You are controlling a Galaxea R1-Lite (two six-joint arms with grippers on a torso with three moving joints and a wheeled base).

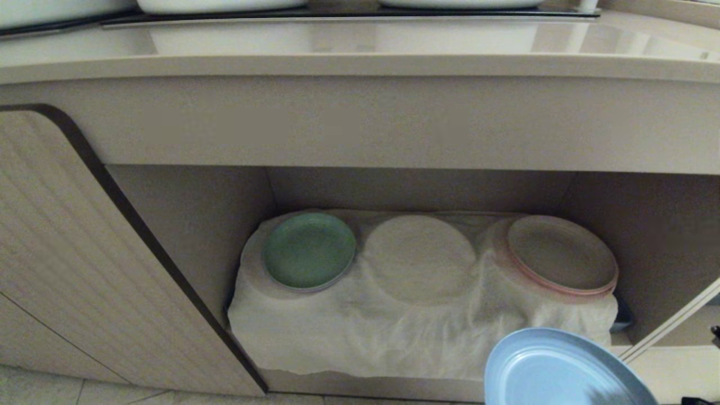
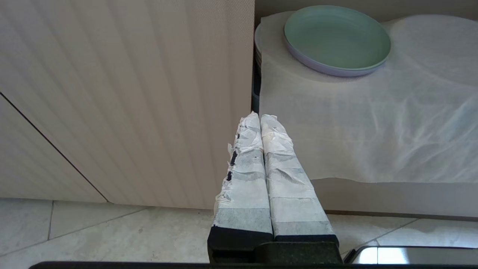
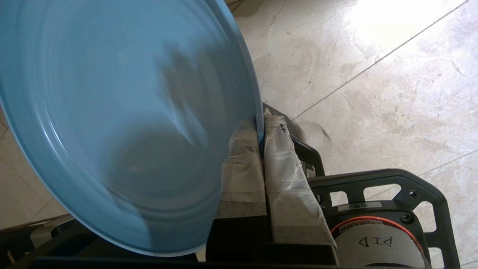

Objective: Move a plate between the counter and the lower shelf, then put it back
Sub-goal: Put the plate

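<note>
The right hand (image 3: 260,127) is clamped on the rim of the plate (image 1: 557,368), held tilted low in front of the lower shelf (image 1: 416,191). The surface (image 1: 349,48) lies well above; the shelf's bare middle hump is nearer. The left hand (image 2: 260,118) hangs closed, empty.

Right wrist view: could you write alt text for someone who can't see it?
A blue plate, tilted on edge, fills most of the frame, its rim pinched between the tape-wrapped jaws of the right gripper. Behind them lies a pale tiled floor.
</note>
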